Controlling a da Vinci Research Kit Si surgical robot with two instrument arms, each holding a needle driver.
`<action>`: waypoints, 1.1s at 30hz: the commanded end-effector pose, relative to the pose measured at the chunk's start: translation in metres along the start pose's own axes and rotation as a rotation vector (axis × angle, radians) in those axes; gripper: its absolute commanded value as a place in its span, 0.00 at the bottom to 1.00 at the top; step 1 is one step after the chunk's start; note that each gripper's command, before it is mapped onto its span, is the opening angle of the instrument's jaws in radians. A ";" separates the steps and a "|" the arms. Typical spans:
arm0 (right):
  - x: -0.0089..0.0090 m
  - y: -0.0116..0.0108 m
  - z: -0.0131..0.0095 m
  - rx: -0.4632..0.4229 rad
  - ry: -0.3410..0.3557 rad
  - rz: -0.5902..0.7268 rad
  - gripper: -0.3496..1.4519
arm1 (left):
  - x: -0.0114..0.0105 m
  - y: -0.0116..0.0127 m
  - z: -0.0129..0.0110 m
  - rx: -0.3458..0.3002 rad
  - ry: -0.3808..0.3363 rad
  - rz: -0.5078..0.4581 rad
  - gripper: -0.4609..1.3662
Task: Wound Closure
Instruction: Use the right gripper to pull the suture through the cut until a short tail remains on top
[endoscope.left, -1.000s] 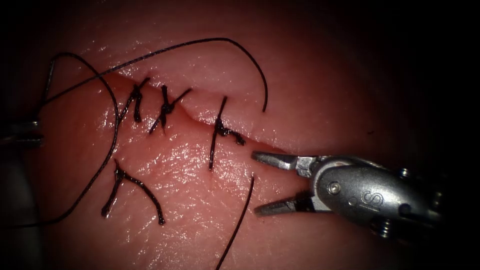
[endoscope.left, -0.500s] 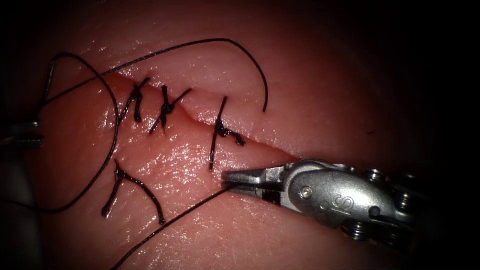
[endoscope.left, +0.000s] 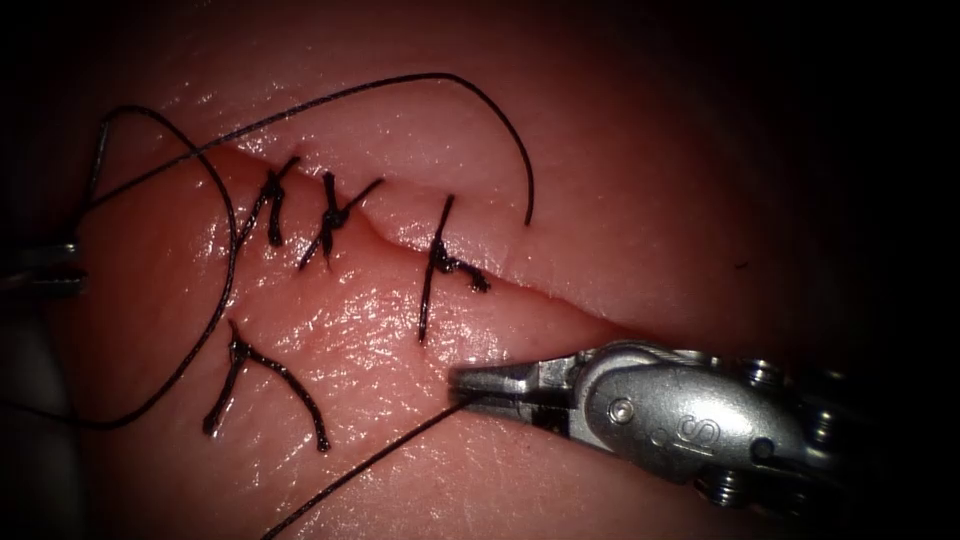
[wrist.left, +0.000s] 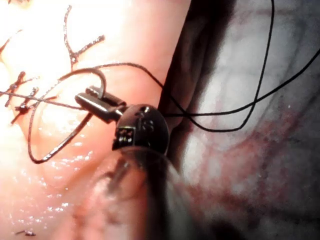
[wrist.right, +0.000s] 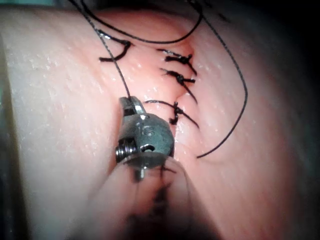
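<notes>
Glistening pink tissue (endoscope.left: 640, 200) spans the endoscope view and darkens toward its margins; the cut (endoscope.left: 520, 285) runs obliquely from upper left to lower right, crossed by three knotted stitches (endoscope.left: 330, 215), with a fourth knot (endoscope.left: 265, 370) lying apart on the lower bank. Bare tissue lies open above and below the right tool (endoscope.left: 480, 385), whose body covers the unclosed end of the cut. Its jaws are closed on the thread (endoscope.left: 360, 470), clamped just behind the tips; from there the strand runs down and leftward, away from the tool, to the lower edge of the view. A second long loop of thread arcs above the stitches and enters the tissue on the upper bank, well apart from the right tool.

Compared with one second ago, when the jaws stood wide open around the free thread end, they have now closed on it; since half a second ago the tool has shifted slightly rightward and down, and the strand lies at about the same slant.

The left wrist view shows the left tool (wrist.left: 92, 102) closed on the thread, which arcs free above the tissue in a loop. The right wrist view shows the thread entering the right tool's closed tips (wrist.right: 129, 104), just beside the nearest stitch.
</notes>
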 end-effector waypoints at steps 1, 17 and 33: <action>0.0002 -0.0002 0.0000 0.007 0.002 -0.003 0.00 | 0.0000 0.0000 0.0000 -0.011 0.000 0.000 0.06; 0.0055 -0.0054 0.0012 0.146 0.035 -0.021 0.00 | 0.0000 0.0000 0.0001 -0.011 0.000 0.000 0.06; 0.0073 -0.0088 0.0031 0.237 0.044 -0.011 0.00 | 0.0000 0.0001 0.0001 -0.010 -0.001 0.001 0.06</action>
